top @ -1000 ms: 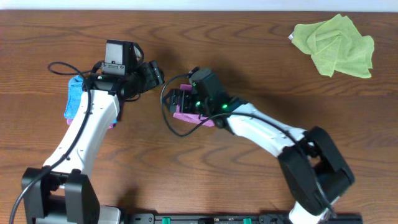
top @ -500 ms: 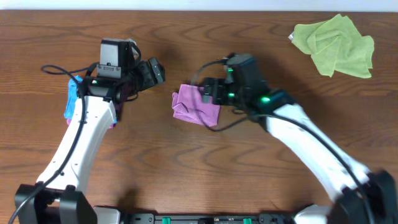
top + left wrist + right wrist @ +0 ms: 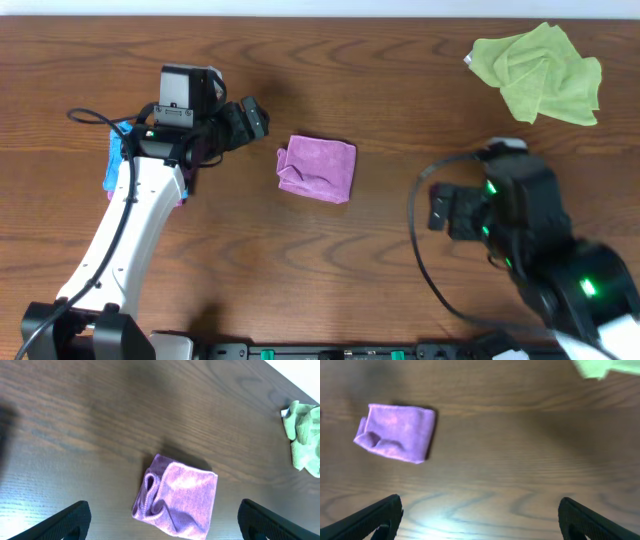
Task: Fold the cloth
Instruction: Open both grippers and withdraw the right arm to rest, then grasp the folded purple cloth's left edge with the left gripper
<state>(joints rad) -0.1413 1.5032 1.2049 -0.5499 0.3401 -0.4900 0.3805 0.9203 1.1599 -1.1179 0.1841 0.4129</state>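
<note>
Plainly, the purple cloth (image 3: 317, 169) lies flat on the wooden table (image 3: 400, 90), held by neither arm. It is folded into a compact, roughly square pad, and 1 edge is bunched into soft rolls.

The left gripper (image 3: 248, 118) hangs above the table with its 2 fingers (image 3: 70, 521) spread wide and nothing between them. In the left wrist view the purple cloth (image 3: 176, 501) sits in the gap between those fingers, just ahead of their tips, with its bunched edge toward the left-hand finger. It touches neither finger. A crumpled green cloth (image 3: 304, 440) lies far beyond the right-hand finger, at the edge of that view.

The right gripper (image 3: 447, 210) is also spread wide and empty. Its 2 fingers (image 3: 375, 519) show only as dark tips at the bottom corners of the right wrist view. There the purple cloth (image 3: 395, 432) lies well ahead of the left-hand finger and apart from it, outside the gap. The green cloth (image 3: 605, 367) shows only as a blurred patch far ahead of the right-hand finger.

From overhead the green cloth (image 3: 540, 70) is well apart from both grippers. A blue cloth (image 3: 118, 160) lies behind the left gripper, partly hidden under that arm.
</note>
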